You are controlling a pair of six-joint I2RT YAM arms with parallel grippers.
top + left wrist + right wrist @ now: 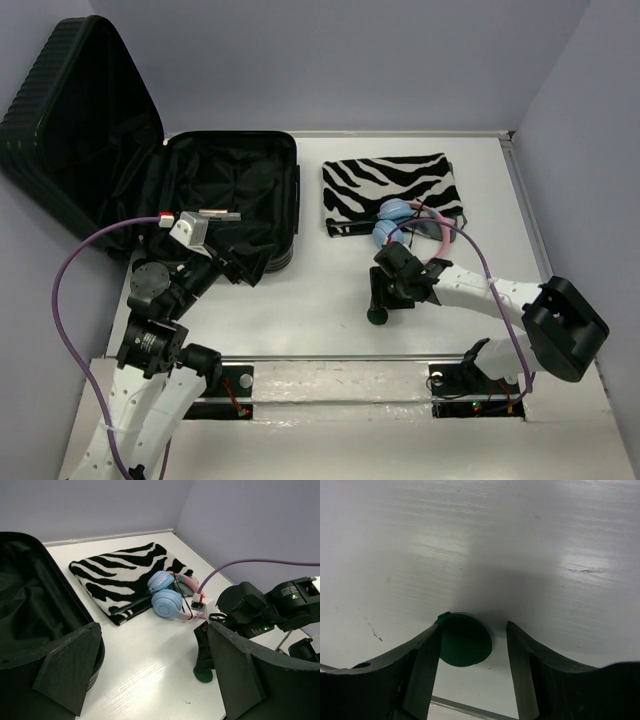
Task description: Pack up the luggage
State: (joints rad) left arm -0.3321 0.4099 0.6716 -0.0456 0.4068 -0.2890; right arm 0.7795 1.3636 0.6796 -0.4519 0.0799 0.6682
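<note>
Luggage (230,190) upper left of top view, lid propped open, nothing visible inside; ready for loading. Left gripper (150,640) at near rim, jaws apart. Right gripper (475,630) lower centre, jaws apart astride green disc (465,647), likely first pick. Headphones (398,215) on pouch (390,185), upper right.

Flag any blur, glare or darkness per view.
Top external: sharp, but the black ribbed hard-shell suitcase interior shows little detail. Left wrist: own fingers blurred, pale blue headphones crisp. Right wrist: soft focus, glare on white table, shadow around round green object.
</note>
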